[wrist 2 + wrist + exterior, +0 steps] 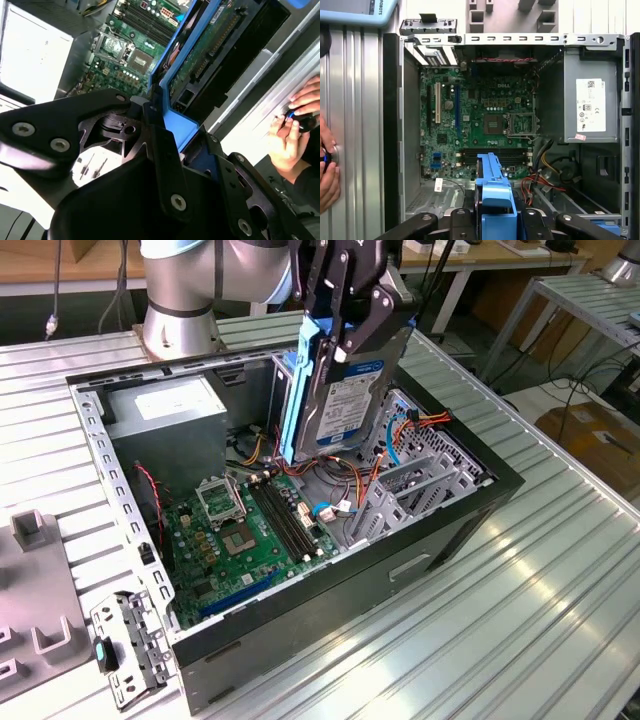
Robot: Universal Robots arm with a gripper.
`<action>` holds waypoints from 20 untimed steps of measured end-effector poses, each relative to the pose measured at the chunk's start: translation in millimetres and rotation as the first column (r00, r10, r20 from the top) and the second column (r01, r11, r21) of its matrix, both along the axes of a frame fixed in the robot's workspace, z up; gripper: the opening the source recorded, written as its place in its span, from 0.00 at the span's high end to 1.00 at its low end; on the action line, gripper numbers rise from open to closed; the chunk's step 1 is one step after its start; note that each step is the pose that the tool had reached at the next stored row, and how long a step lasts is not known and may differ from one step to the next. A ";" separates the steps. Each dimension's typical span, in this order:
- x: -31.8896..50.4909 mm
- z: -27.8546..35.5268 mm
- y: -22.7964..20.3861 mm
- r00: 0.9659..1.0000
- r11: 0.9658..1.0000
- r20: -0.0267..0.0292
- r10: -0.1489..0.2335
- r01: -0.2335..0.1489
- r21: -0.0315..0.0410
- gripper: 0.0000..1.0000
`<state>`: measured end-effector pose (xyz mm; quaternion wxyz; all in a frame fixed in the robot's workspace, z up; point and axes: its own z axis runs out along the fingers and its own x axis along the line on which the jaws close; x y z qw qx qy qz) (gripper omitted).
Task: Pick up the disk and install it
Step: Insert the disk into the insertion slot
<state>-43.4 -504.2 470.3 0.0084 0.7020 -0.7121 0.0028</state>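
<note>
the gripper (346, 332) is clamped on the upper end of the disk (345, 405), which hangs on edge over the open computer case (330, 600). the fingers hide the disk's top. its lower end is level with the cables (348, 478), contact unclear. a person's hand (292, 127) is partly cut off in the second wrist view.

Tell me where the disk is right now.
In the exterior view the disk hangs upright in the hand over the open computer case, the grey power-supply box to the exterior view's left, the metal drive cage to the exterior view's right.
</note>
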 end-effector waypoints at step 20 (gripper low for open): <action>58.0 -2.3 -29.0 1.000 1.000 0.000 0.000 0.000 -0.023 0.63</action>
